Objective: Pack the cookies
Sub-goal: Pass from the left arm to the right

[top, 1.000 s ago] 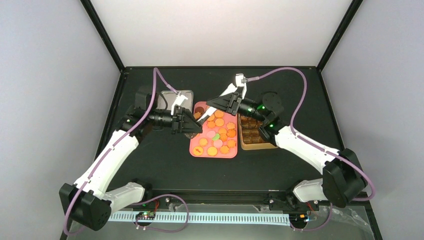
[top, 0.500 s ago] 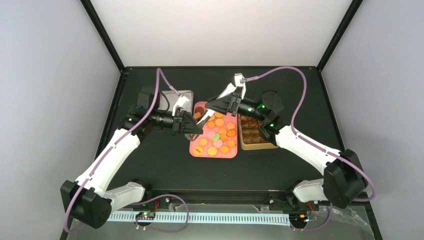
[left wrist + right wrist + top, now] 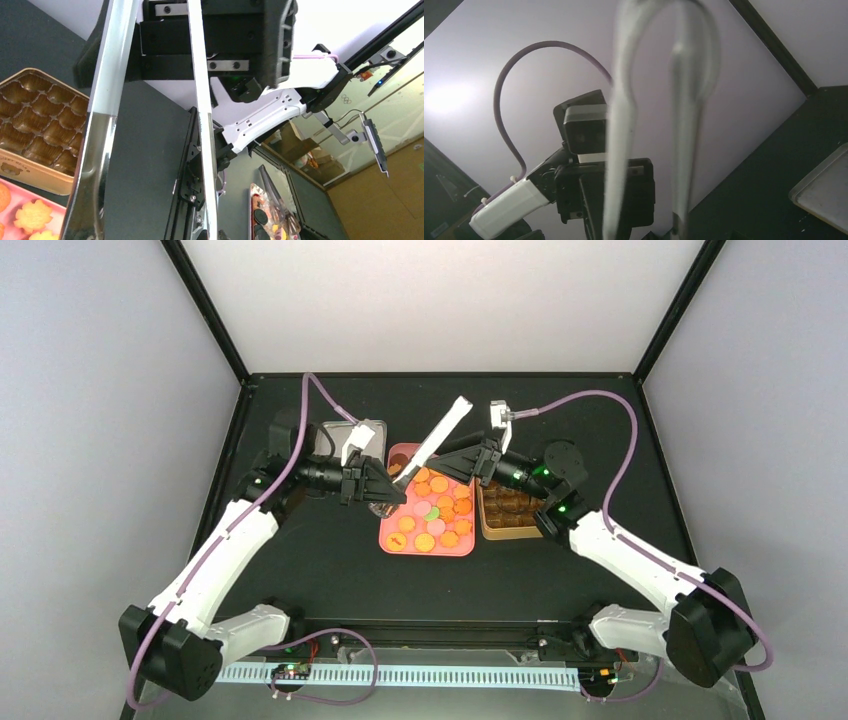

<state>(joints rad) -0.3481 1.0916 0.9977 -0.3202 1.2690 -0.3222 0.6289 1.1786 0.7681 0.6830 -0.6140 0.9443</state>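
Note:
The cookies (image 3: 432,510), mostly orange with a few pink and green, lie on a pink tray (image 3: 386,541); some of the cookies (image 3: 32,218) show at the lower left of the left wrist view. My left gripper (image 3: 385,492) hangs at the tray's left edge, shut on the lower end of silver-white tongs (image 3: 441,428). The tongs slant up and to the right. Both arms of the tongs (image 3: 200,100) run up the left wrist view. My right gripper (image 3: 456,462) stands open just right of the tongs, over the tray's far end. The tongs (image 3: 621,125) fill the right wrist view, blurred.
A gold tin (image 3: 512,512) with brown cups sits right of the pink tray and shows again as the gold tin (image 3: 40,130) in the left wrist view. A silver lid (image 3: 345,432) lies behind my left gripper. A bag of sweets (image 3: 272,215) lies beyond the table.
My right gripper has opened, let go of the tongs and drawn back to the right. My left gripper has shut on them, and they now lean up from it.

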